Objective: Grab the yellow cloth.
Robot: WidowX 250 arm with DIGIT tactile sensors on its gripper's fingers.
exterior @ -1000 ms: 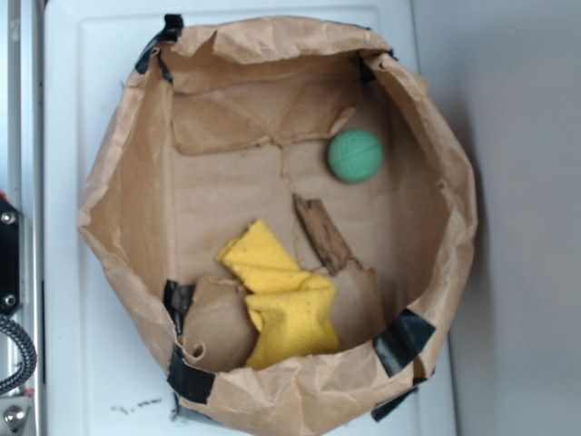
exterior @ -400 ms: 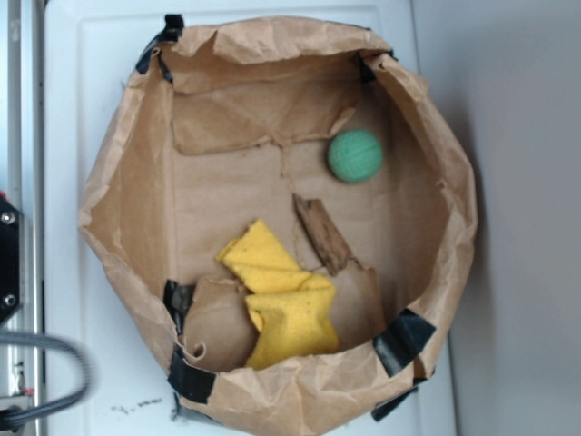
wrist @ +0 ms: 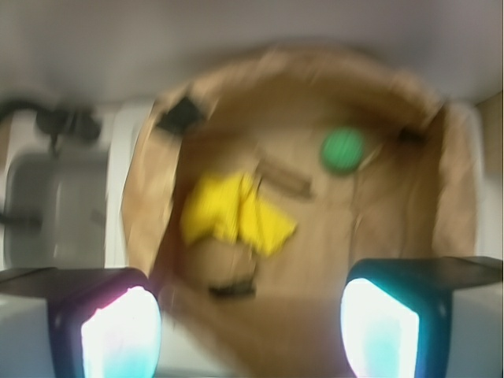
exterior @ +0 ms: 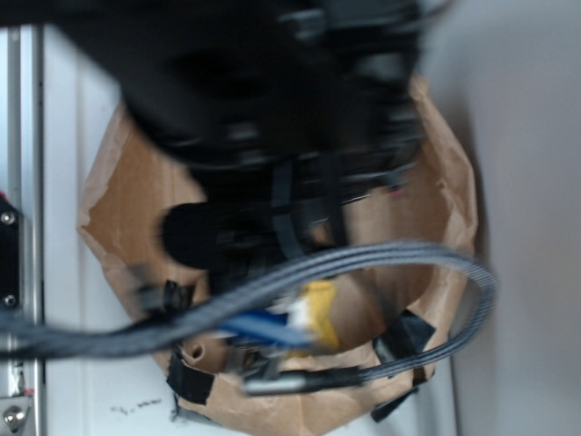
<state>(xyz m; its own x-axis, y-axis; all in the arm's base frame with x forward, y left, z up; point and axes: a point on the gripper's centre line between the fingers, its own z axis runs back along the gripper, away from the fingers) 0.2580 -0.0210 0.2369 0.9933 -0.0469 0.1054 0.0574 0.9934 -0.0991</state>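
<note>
The yellow cloth lies crumpled on the floor of the brown paper bin, left of centre in the blurred wrist view. In the exterior view only a small yellow patch of the cloth shows below the blurred black arm, which covers most of the bin. My gripper hangs high above the bin, well clear of the cloth. Its two pale fingertips stand far apart with nothing between them, so it is open.
A green ball rests at the bin's far right side. A brown wood chip lies between ball and cloth. A grey cable loop sweeps across the bin's lower half. Black tape marks the bin's rim.
The arm has swung in over the bin from the left, with its cable. It now hides the ball, the wood chip and most of the cloth in the exterior view.
</note>
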